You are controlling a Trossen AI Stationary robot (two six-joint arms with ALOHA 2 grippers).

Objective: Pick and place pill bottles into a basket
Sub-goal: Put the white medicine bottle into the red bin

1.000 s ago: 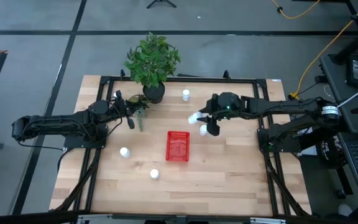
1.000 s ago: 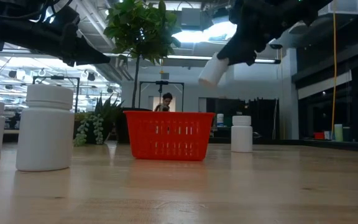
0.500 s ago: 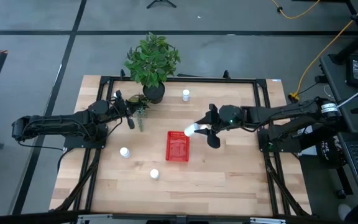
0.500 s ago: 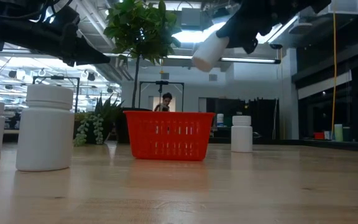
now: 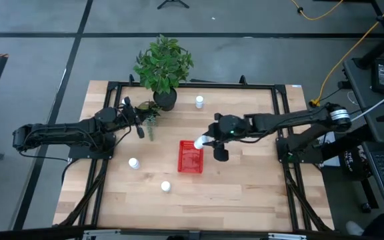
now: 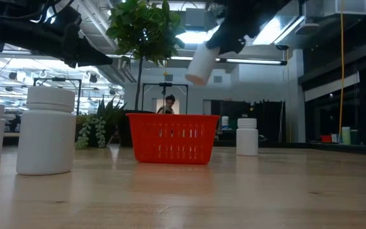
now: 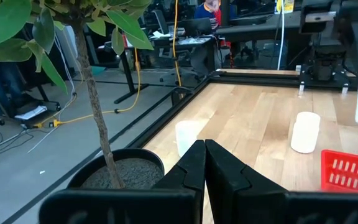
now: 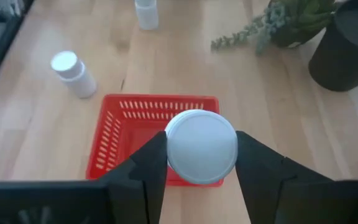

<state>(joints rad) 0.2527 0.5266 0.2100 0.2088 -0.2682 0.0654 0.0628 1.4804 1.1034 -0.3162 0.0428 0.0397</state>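
The landmark is the small red rectangular mesh-sided plastic basket [image 5: 191, 157], standing near the middle of the light wooden slatted table [image 5: 245, 193]; its floor shows bare in the right wrist view.

Hidden or unclear items: in the high view the held bottle is partly covered by the right arm. In the low view the leftmost bottle is cut off by the frame edge. The left gripper's fingertips are hard to make out from above; the left wrist view shows them pressed together.

Count, left to right of the basket, high view:
- Left gripper [image 5: 139, 131]: one, well to the left of the basket and beyond it, beside the plant pot, fingers shut with nothing between them.
- Small white cylindrical capped pill bottles standing on the table: one to the left of the basket [image 5: 133, 163], one on its near-left side [image 5: 166, 187], one well beyond it near the far table edge [image 5: 199, 101], one at the far left behind the left gripper. That gives four standing in this view.
- Green leafy plant in a dark round pot [image 5: 164, 67]: one, beyond the basket and to its left.
- Held white pill bottle [image 5: 199, 143]: one, tilted, above the basket's far right corner, clear of its rim in the low view.
- Right gripper [image 5: 207, 144]: one, just right of the basket, jaws partly open and clamped on that bottle's sides, cap facing the wrist camera.

Total bottles visible from above: five.
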